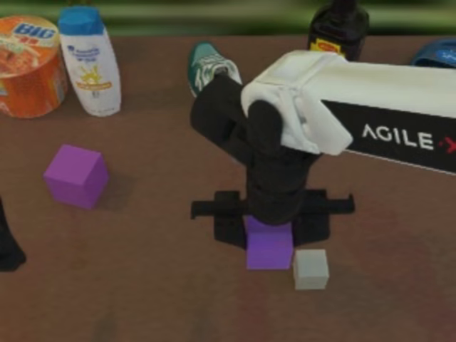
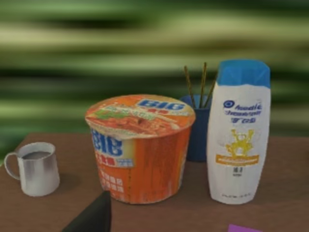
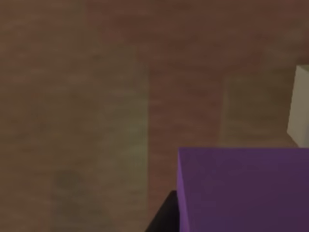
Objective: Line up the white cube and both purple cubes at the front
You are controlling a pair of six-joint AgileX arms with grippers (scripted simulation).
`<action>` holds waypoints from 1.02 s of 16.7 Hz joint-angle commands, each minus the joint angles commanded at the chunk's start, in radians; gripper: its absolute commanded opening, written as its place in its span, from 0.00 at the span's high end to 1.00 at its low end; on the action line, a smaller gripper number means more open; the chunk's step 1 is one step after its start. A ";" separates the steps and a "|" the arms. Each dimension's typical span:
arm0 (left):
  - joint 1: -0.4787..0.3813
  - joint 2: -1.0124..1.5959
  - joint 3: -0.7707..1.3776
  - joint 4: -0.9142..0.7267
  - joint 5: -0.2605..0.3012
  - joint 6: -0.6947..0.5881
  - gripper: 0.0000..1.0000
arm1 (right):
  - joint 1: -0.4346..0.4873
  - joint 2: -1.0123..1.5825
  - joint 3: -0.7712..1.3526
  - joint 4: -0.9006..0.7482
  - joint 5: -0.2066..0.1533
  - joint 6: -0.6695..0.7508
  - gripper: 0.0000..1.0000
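Observation:
The smaller purple cube (image 1: 269, 247) is held up off the table at the front centre, half under my right gripper (image 1: 269, 229). That gripper already holds it, with the jaws against the cube's left and right sides. In the right wrist view one dark finger (image 3: 166, 215) presses the purple cube (image 3: 241, 191). The white cube (image 1: 311, 268) stands just right of it, nearly touching, and its edge shows as the white cube (image 3: 300, 106) in the right wrist view. The larger purple cube (image 1: 75, 175) rests at mid-left. My left gripper (image 1: 8, 249) is parked at the left edge, open and holding nothing.
Along the back stand an orange noodle cup (image 1: 28, 65), a white shampoo bottle (image 1: 90, 60), a teal shoe (image 1: 208, 64), a dark bottle (image 1: 338, 28) and a blue object (image 1: 436, 53). The left wrist view adds a metal mug (image 2: 35, 167) and a blue pencil holder (image 2: 198, 125).

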State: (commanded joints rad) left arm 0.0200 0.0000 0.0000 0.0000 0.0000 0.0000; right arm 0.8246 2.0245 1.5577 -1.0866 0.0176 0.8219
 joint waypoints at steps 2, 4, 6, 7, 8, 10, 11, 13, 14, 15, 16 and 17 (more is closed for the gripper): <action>0.000 0.000 0.000 0.000 0.000 0.000 0.00 | 0.000 0.000 0.000 0.000 0.000 0.000 1.00; 0.000 0.000 0.000 0.000 0.000 0.000 0.00 | -0.003 0.005 0.001 0.003 -0.002 0.000 1.00; 0.000 0.000 0.000 0.000 0.000 0.000 0.00 | -0.002 0.017 -0.028 0.041 -0.001 -0.001 1.00; 0.000 0.000 0.000 0.000 0.000 0.000 0.00 | -0.001 0.029 -0.049 0.076 -0.001 0.001 1.00; 0.000 0.000 0.000 0.000 0.000 0.000 0.00 | -0.001 0.042 -0.073 0.119 -0.001 0.002 1.00; 0.000 0.000 0.000 0.000 0.000 0.000 0.00 | 0.001 0.069 -0.121 0.200 0.000 0.004 1.00; 0.000 0.000 0.000 0.000 0.000 0.000 0.00 | 0.003 0.080 -0.140 0.226 0.000 0.005 1.00; 0.000 0.000 0.000 0.000 0.000 0.000 0.00 | 0.004 0.091 -0.155 0.246 0.001 0.006 1.00; 0.000 0.000 0.000 0.000 0.000 0.000 0.00 | 0.004 0.091 -0.155 0.246 0.001 0.006 1.00; 0.000 0.000 0.000 0.000 0.000 0.000 0.00 | 0.004 0.091 -0.155 0.246 0.001 0.006 1.00; 0.000 0.000 0.000 0.000 0.000 0.000 0.00 | 0.004 0.091 -0.155 0.246 0.001 0.006 1.00; 0.000 0.000 0.000 0.000 0.000 0.000 0.00 | 0.004 0.091 -0.155 0.246 0.001 0.006 0.92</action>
State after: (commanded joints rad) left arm 0.0200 0.0000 0.0000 0.0000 0.0000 0.0000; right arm 0.8289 2.1159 1.4027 -0.8403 0.0184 0.8274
